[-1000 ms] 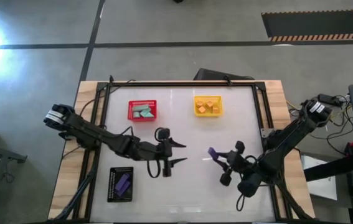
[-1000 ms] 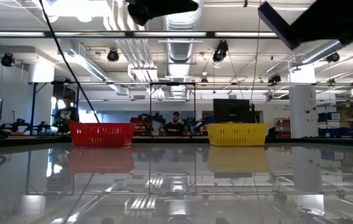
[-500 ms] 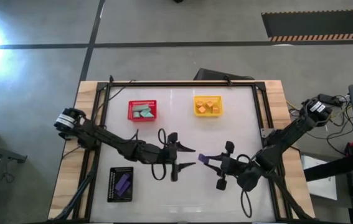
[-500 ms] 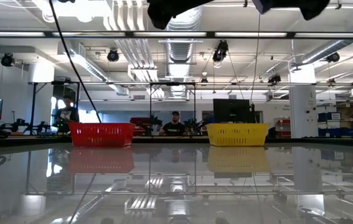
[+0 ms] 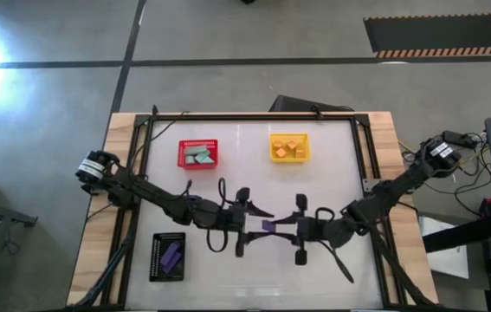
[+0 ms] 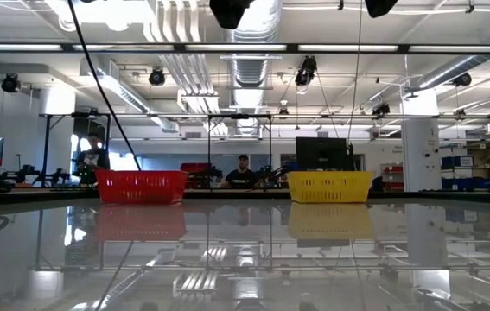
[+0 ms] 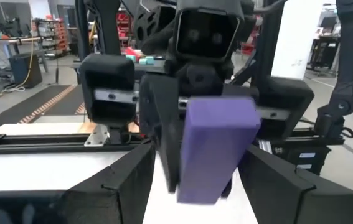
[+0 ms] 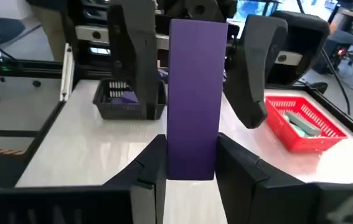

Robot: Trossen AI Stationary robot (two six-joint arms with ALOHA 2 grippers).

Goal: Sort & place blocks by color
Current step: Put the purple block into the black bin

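The purple block [image 5: 268,227] hung above the middle of the surface, toward the near edge, clamped in the right gripper [image 5: 278,229]; that gripper's fingers [image 8: 146,168] pressed the block's two long flanks. Seen from overhead, the left gripper [image 5: 255,227] faced it head-on from the left, fingers [image 5: 255,212] spread wide w/ the block's free end lying in the gap between them. Whether they touched it can't be told; the left wrist view showed the dark fingers flanking the block w/ some gap either side.

Key relation: the block's long axis ran along the line joining the two grippers, i.e. roughly parallel to the near edge, pointing from right fingers into the left gap. Both arms were equally close; prob. a handover, so the left fingers would only need to close on the end already between them.

Block: a plain, smooth-faced rectangular bar, solid purple, clearly longer than wide, sharp edges.

The black basket [image 5: 168,257] near the front-left corner already held purple pieces, so it's the likely target and lies on the left arm's side. The red basket [image 5: 198,154] held teal blocks, the yellow basket [image 5: 288,146] orange ones, both by the far edge.
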